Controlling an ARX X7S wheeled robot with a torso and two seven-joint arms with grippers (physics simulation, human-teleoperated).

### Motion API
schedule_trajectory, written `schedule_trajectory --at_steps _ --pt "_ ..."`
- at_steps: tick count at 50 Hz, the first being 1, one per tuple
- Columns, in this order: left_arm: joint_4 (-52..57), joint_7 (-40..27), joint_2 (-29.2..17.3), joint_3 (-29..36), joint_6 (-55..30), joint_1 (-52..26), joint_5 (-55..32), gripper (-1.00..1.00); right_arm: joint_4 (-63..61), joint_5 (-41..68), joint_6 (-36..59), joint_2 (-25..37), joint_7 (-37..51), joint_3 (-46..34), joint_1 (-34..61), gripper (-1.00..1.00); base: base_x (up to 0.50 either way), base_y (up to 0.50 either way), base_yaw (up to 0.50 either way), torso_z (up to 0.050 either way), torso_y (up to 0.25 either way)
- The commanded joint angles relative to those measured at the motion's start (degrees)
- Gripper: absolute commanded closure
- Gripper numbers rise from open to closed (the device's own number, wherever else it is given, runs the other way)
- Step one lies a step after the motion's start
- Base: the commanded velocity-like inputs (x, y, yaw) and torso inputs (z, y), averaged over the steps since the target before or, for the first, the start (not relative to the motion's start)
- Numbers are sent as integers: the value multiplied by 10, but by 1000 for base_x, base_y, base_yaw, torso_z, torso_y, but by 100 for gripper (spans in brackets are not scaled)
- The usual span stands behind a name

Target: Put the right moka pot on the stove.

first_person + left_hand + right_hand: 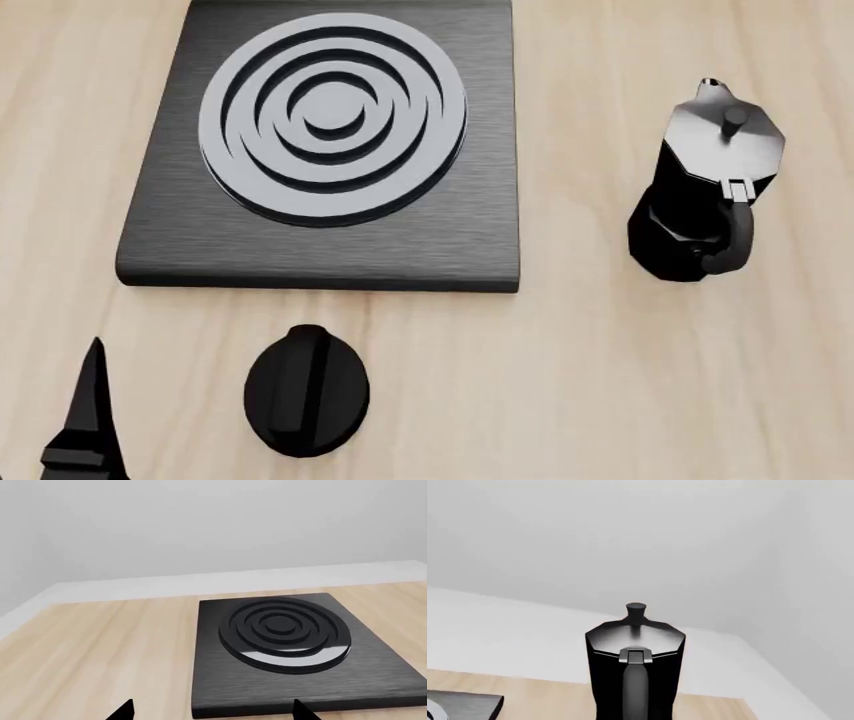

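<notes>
The right moka pot (701, 190), black and faceted with a silvery lid and a small knob, stands upright on the wooden table, to the right of the stove (320, 255) and apart from it. Its curved handle faces the near edge. In the right wrist view the pot (635, 665) fills the middle, handle toward the camera; no right gripper fingers show. The stove is a dark slab with a ringed round burner (334, 115). My left gripper (213, 712) is open and empty, just before the stove's (293, 680) near edge. One of its fingers (91, 400) shows at the head view's lower left.
A small black oval knob (306, 390) lies on the table in front of the stove. The light wooden table top (601, 380) runs back to a pale edge (200, 585) under a white wall.
</notes>
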Motion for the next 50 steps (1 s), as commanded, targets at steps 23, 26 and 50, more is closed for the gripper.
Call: schedule_trajectory --at_steps 23,26,50 --pt "2 -3 -5 -1 4 1 -7 -100 75 242 132 -66 211 -335 563 100 0 0 0 1 1" --pt "2 -4 -5 -1 7 3 -6 -100 82 250 134 -86 226 -352 580 100 0 0 0 0 3" --pt "-1 -3 -8 2 15 4 -6 -100 91 170 99 -175 171 -393 553 100 0 0 0 0 1"
